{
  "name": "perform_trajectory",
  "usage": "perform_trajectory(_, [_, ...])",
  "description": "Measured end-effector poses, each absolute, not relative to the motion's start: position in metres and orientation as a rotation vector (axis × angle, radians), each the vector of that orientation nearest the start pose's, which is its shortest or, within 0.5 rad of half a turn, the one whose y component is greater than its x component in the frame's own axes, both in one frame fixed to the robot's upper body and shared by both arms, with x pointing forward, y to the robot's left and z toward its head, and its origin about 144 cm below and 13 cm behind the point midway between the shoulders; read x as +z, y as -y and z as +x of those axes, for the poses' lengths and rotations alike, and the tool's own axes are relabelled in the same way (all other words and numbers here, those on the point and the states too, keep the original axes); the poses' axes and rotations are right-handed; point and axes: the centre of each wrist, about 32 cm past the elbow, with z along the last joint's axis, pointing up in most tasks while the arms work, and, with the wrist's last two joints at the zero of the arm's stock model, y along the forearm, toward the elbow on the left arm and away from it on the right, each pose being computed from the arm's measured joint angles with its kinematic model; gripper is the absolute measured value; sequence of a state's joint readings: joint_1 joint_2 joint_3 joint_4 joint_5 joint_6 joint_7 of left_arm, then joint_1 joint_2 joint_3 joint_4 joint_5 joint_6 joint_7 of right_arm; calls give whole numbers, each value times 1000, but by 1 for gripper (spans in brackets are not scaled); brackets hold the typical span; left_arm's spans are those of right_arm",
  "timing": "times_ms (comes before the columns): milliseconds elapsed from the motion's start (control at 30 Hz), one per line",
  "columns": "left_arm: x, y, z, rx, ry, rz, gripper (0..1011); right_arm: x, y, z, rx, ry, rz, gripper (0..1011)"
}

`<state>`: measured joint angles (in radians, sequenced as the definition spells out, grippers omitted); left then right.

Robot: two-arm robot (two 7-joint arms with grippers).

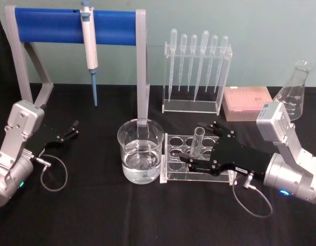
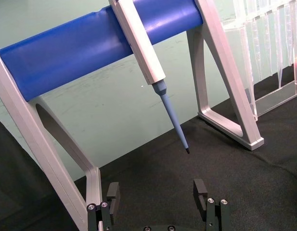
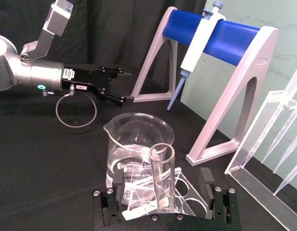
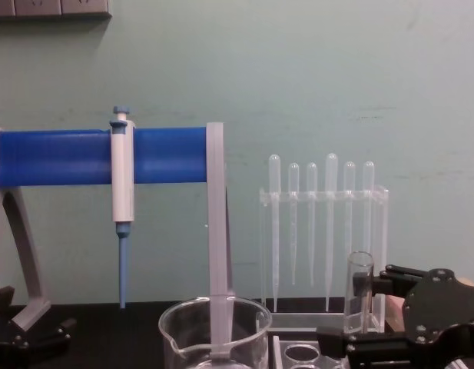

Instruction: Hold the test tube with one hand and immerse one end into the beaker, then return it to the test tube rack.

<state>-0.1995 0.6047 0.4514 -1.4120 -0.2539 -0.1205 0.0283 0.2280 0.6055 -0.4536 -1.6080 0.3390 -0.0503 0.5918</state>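
The test tube point(image 1: 198, 139) point(image 3: 162, 177) point(image 4: 359, 286) stands upright in a hole of the clear rack point(image 1: 174, 154), to the right of the beaker point(image 1: 140, 151) point(image 3: 138, 150) point(image 4: 213, 332), which holds water. My right gripper point(image 1: 205, 146) point(image 3: 161, 185) point(image 4: 367, 309) is open around the tube, one finger on each side and neither touching the glass. At the left of the table my left gripper point(image 1: 70, 131) point(image 2: 157, 192) point(image 3: 115, 89) rests low, open and holding nothing, well away from the beaker.
A grey stand with a blue bar point(image 1: 70, 26) holds a white pipettor point(image 1: 89, 46) at the back left. A rack of plastic pipettes point(image 1: 197, 77), a pink box point(image 1: 247, 102) and a glass flask point(image 1: 295, 92) stand behind the right arm.
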Motion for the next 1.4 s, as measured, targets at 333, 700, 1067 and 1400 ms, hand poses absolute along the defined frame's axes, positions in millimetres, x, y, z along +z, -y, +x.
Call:
perform_trajectory(333, [1140,-310,489,1248,285,304,1000,1199,273,490,-574,226,-211,787])
perform_trajectory(700, [1140,-310,489,1248,285,304,1000,1199,273,490,-574,227,-210,400])
perform_trajectory(1067, [1140,-310,489,1248,285,305,1000,1199,273,490,-576,228,-209,226])
perform_trajectory(1400, [1140,-310,489,1248,285,304,1000,1211,277,494,-582,230,-202,225])
